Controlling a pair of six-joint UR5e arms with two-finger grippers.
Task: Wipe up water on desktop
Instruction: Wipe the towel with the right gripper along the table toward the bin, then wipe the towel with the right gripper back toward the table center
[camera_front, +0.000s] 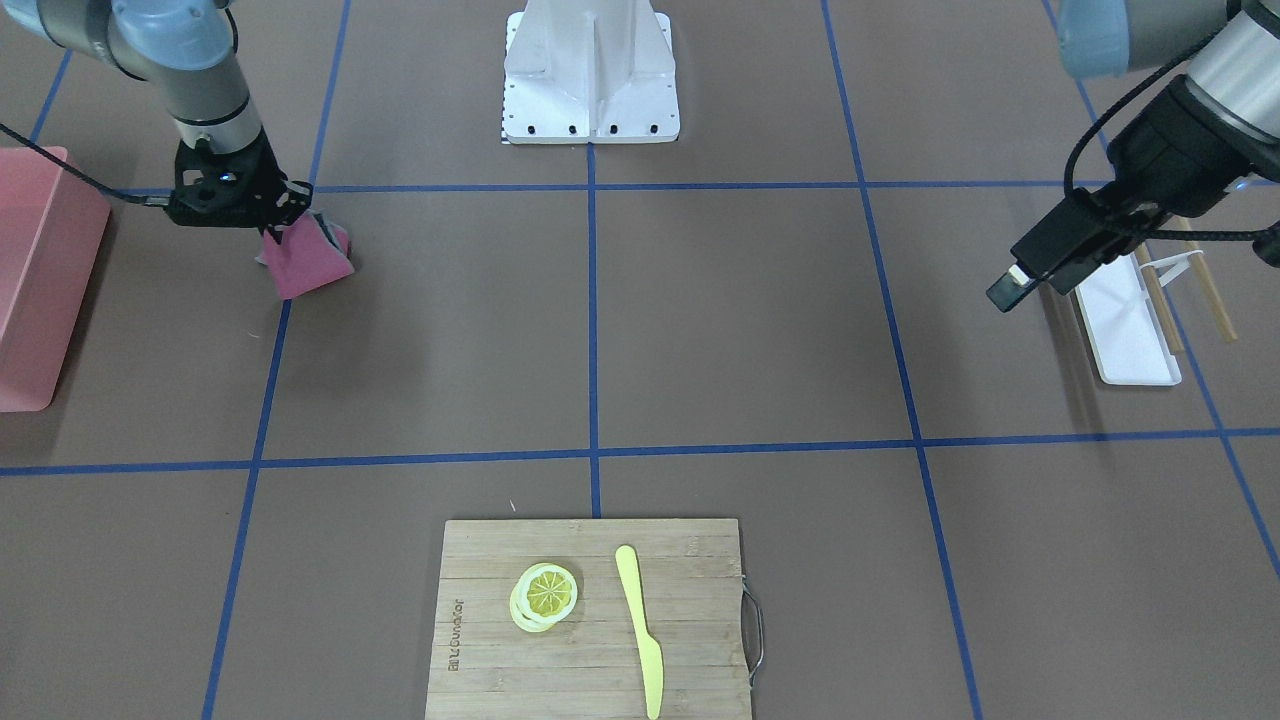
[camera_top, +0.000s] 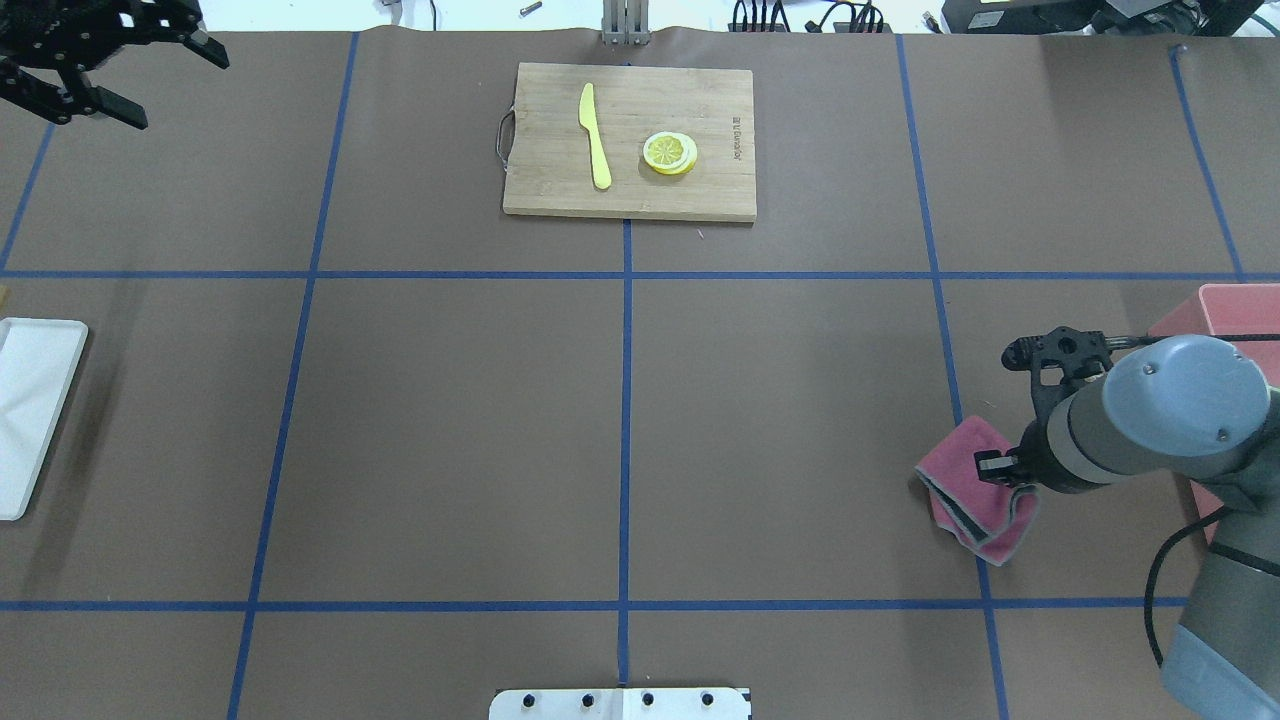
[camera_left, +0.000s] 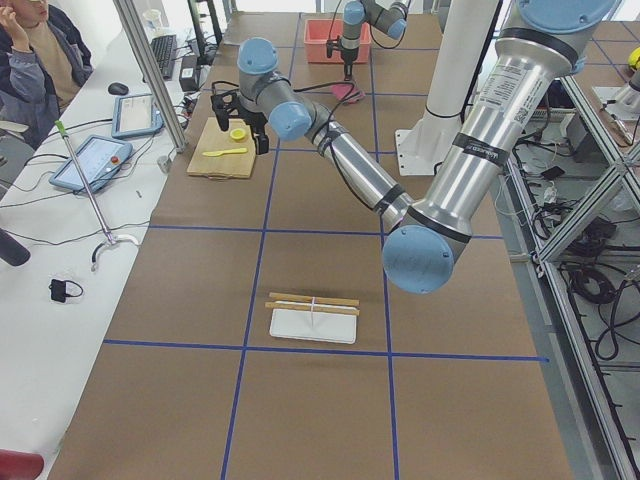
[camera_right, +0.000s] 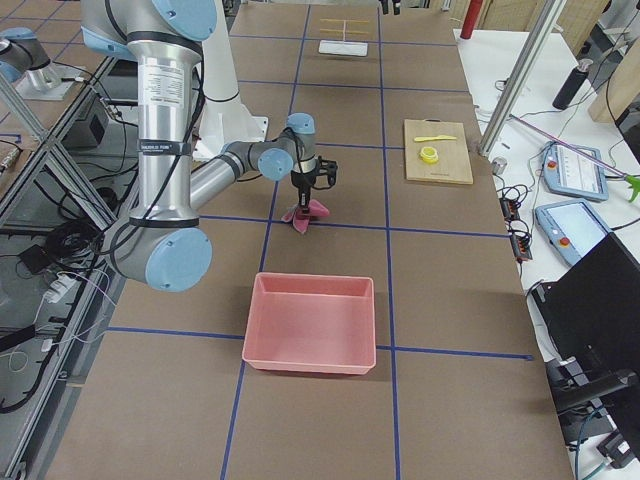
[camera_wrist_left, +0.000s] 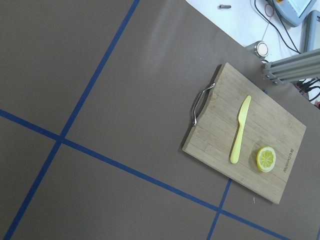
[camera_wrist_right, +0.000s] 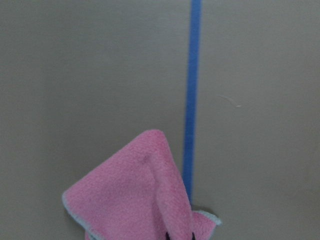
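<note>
The desktop (camera_top: 460, 430) is a brown tabletop with a grid of blue tape lines; I see no water on it. My right gripper (camera_top: 1000, 468) is shut on a pink cloth (camera_top: 968, 492), which hangs down to the desktop beside a blue line. The cloth also shows in the front view (camera_front: 308, 262), the right side view (camera_right: 305, 212) and the right wrist view (camera_wrist_right: 135, 195). My left gripper (camera_top: 183, 92) is open and empty, held high over the far left corner. It also shows in the front view (camera_front: 1010, 285).
A pink bin (camera_top: 1240, 300) stands right of the cloth. A bamboo cutting board (camera_top: 540, 180) at the far middle holds a yellow knife (camera_top: 595, 135) and a lemon slice (camera_top: 668, 153). A white tray (camera_top: 30, 400) lies at the left edge. The robot base plate (camera_top: 620, 703) is at the near middle.
</note>
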